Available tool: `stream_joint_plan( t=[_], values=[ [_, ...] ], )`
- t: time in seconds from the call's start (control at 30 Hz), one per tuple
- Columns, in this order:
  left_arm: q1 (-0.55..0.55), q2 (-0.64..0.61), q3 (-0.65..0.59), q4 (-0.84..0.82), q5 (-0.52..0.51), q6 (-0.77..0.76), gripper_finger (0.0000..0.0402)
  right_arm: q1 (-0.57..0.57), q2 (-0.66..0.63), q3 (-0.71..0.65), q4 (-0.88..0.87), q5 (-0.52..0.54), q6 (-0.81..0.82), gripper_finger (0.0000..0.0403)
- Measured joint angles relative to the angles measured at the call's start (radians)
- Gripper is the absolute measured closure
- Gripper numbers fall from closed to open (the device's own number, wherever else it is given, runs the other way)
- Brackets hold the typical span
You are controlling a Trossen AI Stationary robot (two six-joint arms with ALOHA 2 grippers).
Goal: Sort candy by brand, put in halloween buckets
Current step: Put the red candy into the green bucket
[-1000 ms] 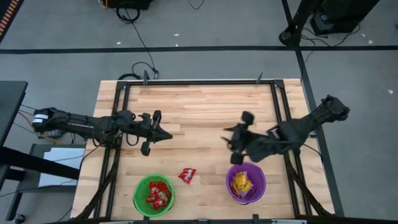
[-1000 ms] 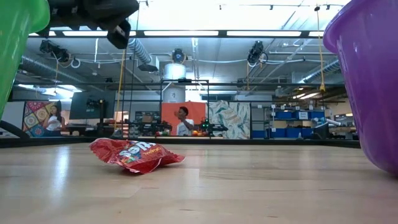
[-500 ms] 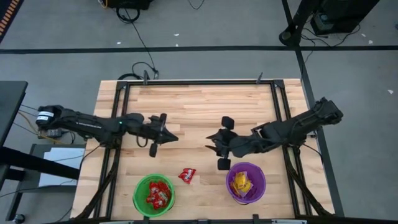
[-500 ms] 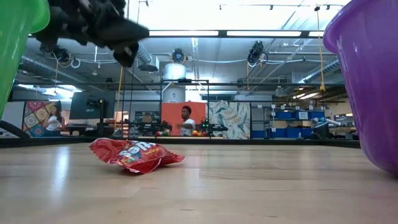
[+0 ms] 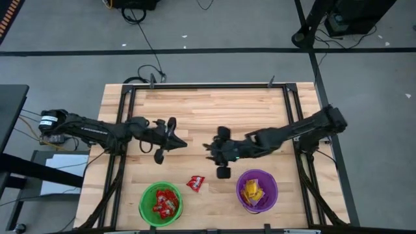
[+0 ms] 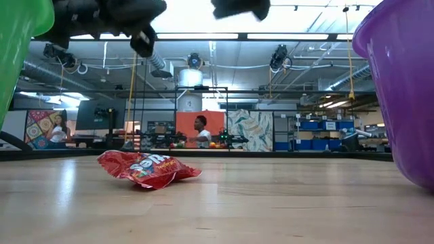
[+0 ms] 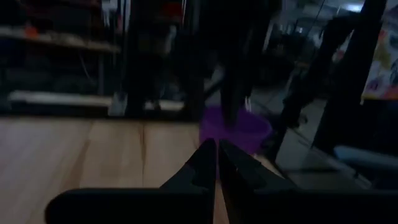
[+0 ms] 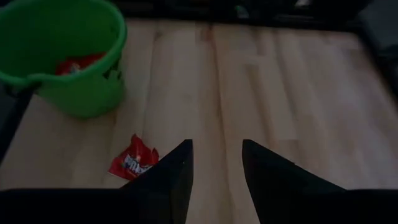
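1. between the two buckets, a red candy packet (image 5: 195, 184) lies on the wooden table (image 5: 208, 110).
2. right gripper (image 5: 211, 151) hovers nearby, fingers apart, empty.
3. left gripper (image 5: 180, 143) (fingers closed) waits mid-table.
4. green bucket (image 5: 160, 203) holds red packets, purple bucket (image 5: 257, 190) yellow.

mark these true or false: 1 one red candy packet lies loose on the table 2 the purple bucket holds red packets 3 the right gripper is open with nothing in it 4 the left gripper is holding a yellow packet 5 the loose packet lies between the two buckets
1. True. One red packet lies on the wooden table.
2. False. The purple bucket holds yellow packets; the red packets are in the green bucket.
3. True. The right gripper has open fingers with nothing between them.
4. False. The left gripper is shut on nothing.
5. True. In the high view it lies between the buckets, nearer the green one.
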Motion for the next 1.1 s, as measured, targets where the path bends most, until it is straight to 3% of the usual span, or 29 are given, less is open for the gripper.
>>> stream_joint_plan(
  t=[0.3,0.57,0.8,1.0,1.1],
  values=[
    [0.002,-0.103,0.000,0.073,-0.012,0.007,0.0378,-0.085,0.204,0.000,0.209,-0.282,-0.036,0.0253],
    [0.002,-0.203,0.000,0.012,-0.013,0.064,0.0378,-0.117,0.351,0.000,0.239,-0.380,0.041,0.0253],
    [0.002,-0.208,0.000,0.004,-0.022,0.098,0.0378,-0.154,0.460,0.000,0.381,-0.509,0.101,0.0253],
    [0.002,-0.208,0.000,-0.017,-0.032,0.110,0.0378,-0.186,0.522,0.000,0.427,-0.767,0.154,0.0239],
    [0.002,-0.208,0.000,-0.017,-0.032,0.110,0.0378,-0.187,0.525,0.000,0.407,-0.805,0.168,0.0222]
  ],
)
